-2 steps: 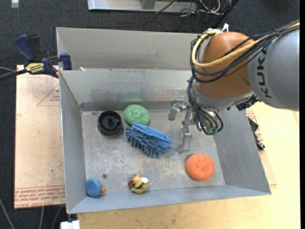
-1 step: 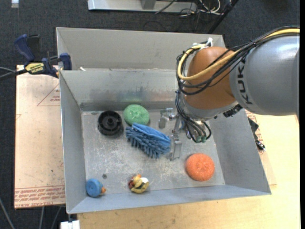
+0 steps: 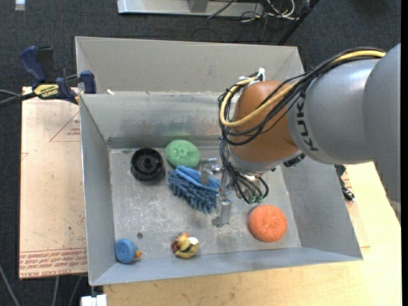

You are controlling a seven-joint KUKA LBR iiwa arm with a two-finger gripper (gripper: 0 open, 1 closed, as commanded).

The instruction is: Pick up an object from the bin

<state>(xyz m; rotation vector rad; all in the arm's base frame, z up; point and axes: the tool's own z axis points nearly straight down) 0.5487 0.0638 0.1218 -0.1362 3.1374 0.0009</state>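
You had the gripper [image 3: 218, 194] low beside the blue brush [image 3: 190, 187], clenched or released I couldn't tell; likely the grasp step, next needing firm closure and lift.

Gripper [image 3: 220, 203] low by blue bristly brush [image 3: 191, 187] in grey bin [image 3: 95, 190], green ball [image 3: 182, 153] and black wheel [image 3: 148, 164] behind, orange ball [image 3: 268, 223] alongside

Six loose things in the bin [image 3: 95, 190]. One black ribbed wheel [image 3: 147, 164] at 10 o'clock. One green ball [image 3: 182, 152] at 11 o'clock. One blue bristly brush [image 3: 193, 188] near centre. One orange ball [image 3: 268, 223] at 4 o'clock. One small blue toy [image 3: 127, 251] at 7 o'clock. One yellow duck-like toy [image 3: 185, 245] at 6 o'clock. So: two balls, two small toys, one wheel, one brush.
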